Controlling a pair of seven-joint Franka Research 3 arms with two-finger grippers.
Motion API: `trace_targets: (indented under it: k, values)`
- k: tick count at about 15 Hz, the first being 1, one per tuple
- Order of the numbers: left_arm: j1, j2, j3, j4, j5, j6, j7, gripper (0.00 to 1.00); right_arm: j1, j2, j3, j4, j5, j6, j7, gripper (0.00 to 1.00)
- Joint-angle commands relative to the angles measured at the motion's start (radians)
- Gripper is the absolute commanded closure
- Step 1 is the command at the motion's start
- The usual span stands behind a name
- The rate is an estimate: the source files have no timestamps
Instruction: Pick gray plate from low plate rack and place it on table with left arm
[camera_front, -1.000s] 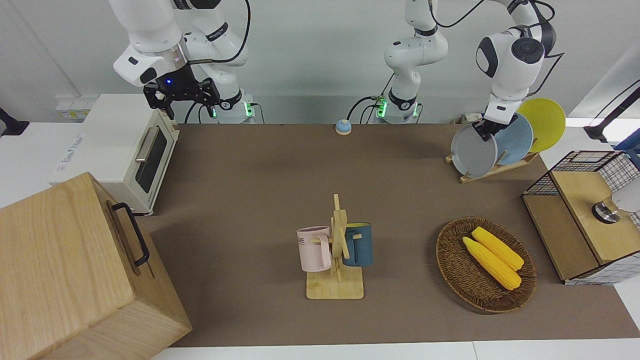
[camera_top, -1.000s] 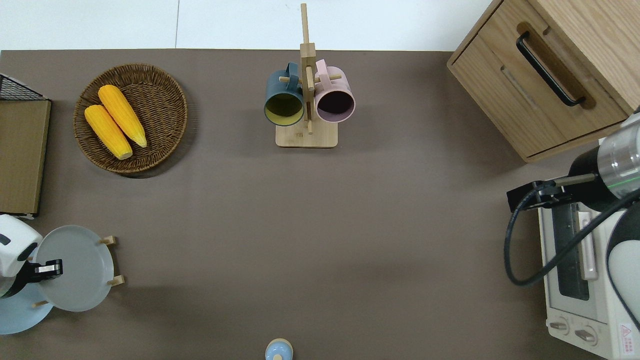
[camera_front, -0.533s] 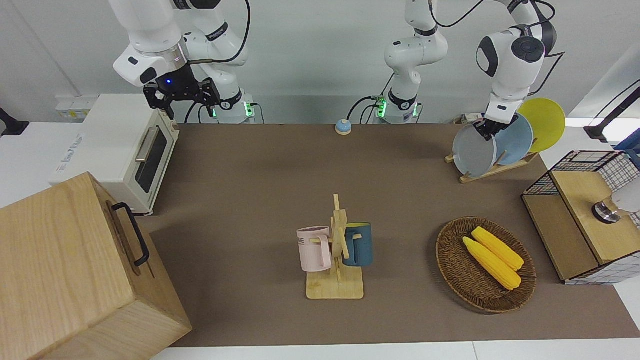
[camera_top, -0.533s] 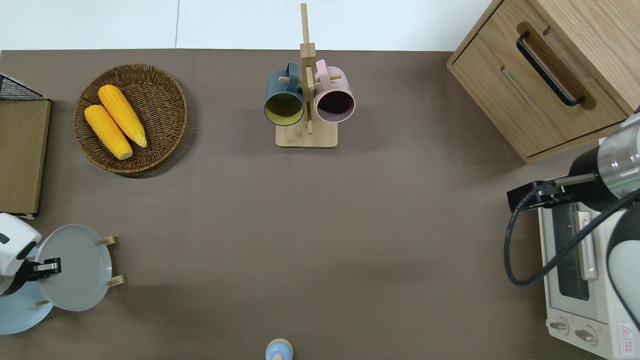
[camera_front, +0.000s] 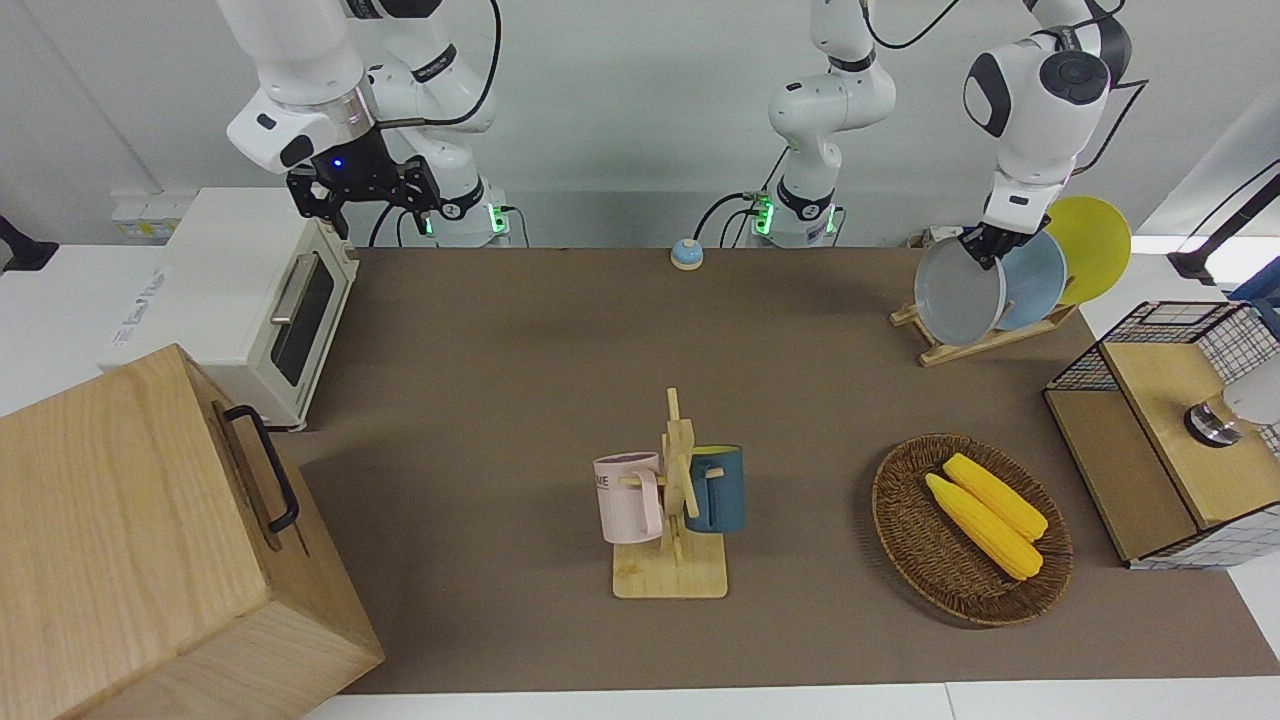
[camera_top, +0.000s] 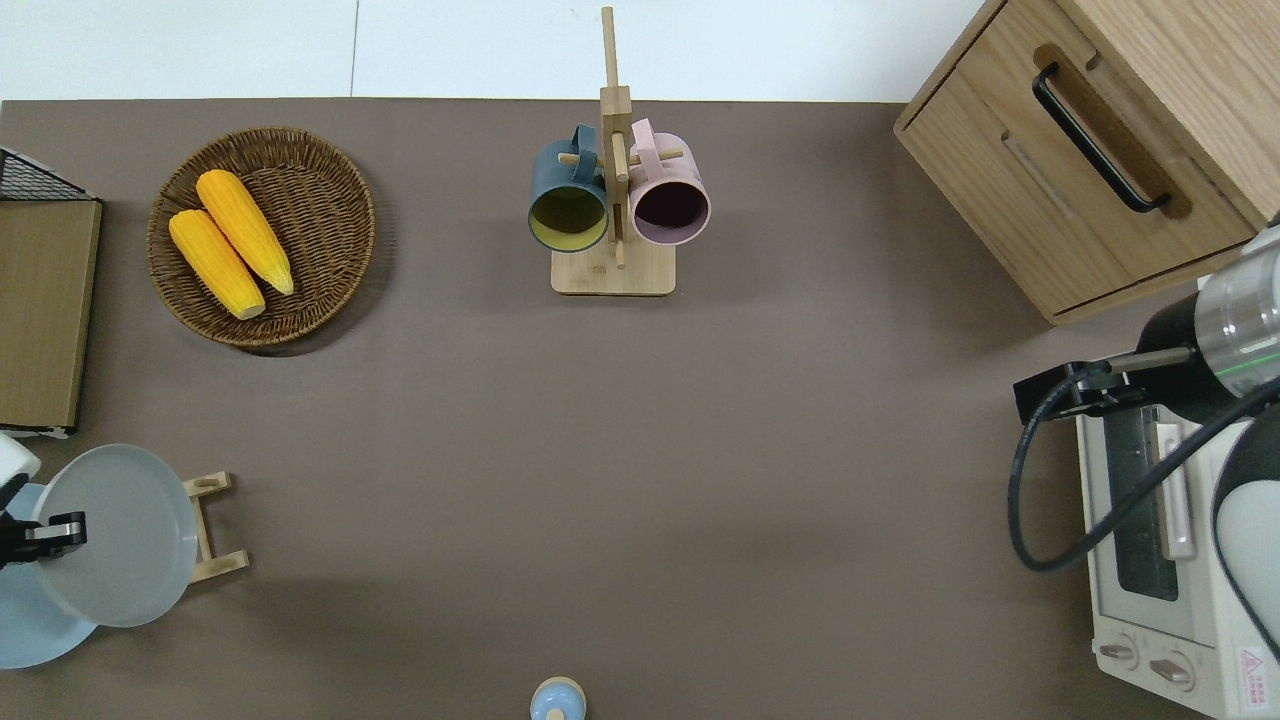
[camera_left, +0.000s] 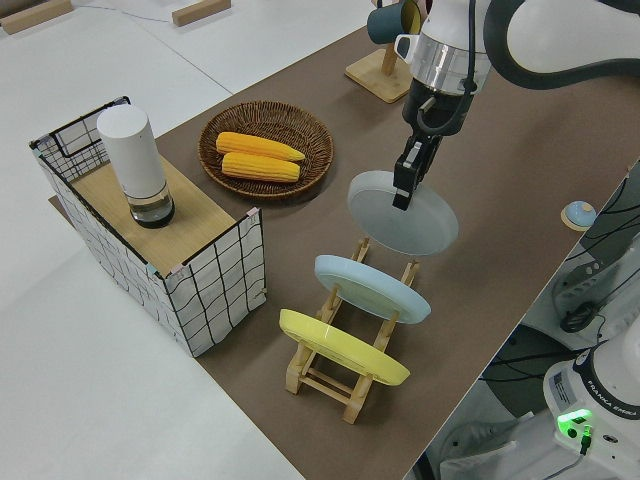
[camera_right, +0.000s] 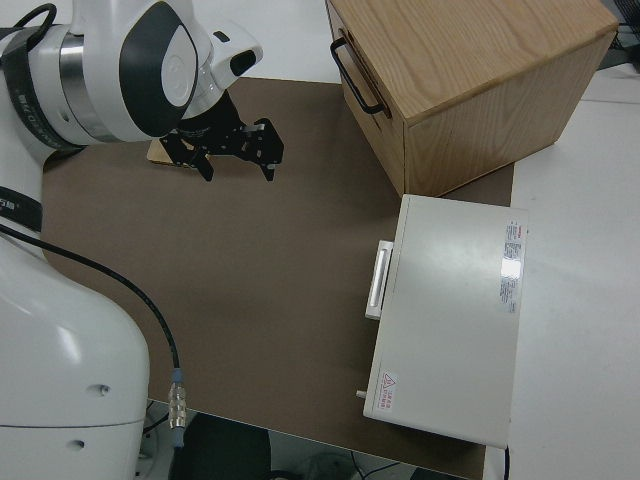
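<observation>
My left gripper (camera_front: 985, 246) is shut on the upper rim of the gray plate (camera_front: 958, 297) and holds it tilted in the air, just above the low plate rack (camera_front: 938, 353). In the overhead view the plate (camera_top: 120, 540) hangs from the gripper (camera_top: 55, 530) over the rack's end nearest the table's middle. The left side view shows the plate (camera_left: 410, 220) clear of the pegs, under the gripper (camera_left: 404, 187). The light blue plate (camera_front: 1038, 275) and the yellow plate (camera_front: 1097, 238) stand in the rack. The brown table (camera_front: 500, 330) lies below. My right arm is parked, its gripper (camera_right: 236, 152) open.
A mug tree (camera_front: 675, 500) with a pink and a dark blue mug stands mid-table. A wicker basket (camera_front: 905, 540) holds two corn cobs. A wire-sided shelf (camera_front: 1150, 470) is at the left arm's end. A toaster oven (camera_front: 250, 300), a wooden cabinet (camera_front: 130, 540) and a small blue bell (camera_front: 686, 254) are also here.
My left gripper has lifted the gray plate up out of the rack's slot and drawn it slightly toward the left arm's end. The right arm has not moved.
</observation>
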Motion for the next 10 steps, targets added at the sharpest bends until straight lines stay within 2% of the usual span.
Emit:
trace_targets:
  k: [1, 7, 10]
  values:
    - [-0.014, 0.004, -0.006, 0.074, -0.003, -0.078, 0.005, 0.93, -0.024, -0.002, 0.021, 0.007, -0.005, -0.013, 0.012, 0.017]
    - [-0.025, 0.016, -0.004, 0.075, -0.177, -0.077, 0.059, 0.93, -0.024, -0.002, 0.021, 0.007, -0.005, -0.011, 0.012, 0.017]
    - [-0.033, 0.036, -0.004, 0.07, -0.309, -0.055, 0.08, 0.93, -0.024, -0.002, 0.021, 0.007, -0.006, -0.011, 0.012, 0.017]
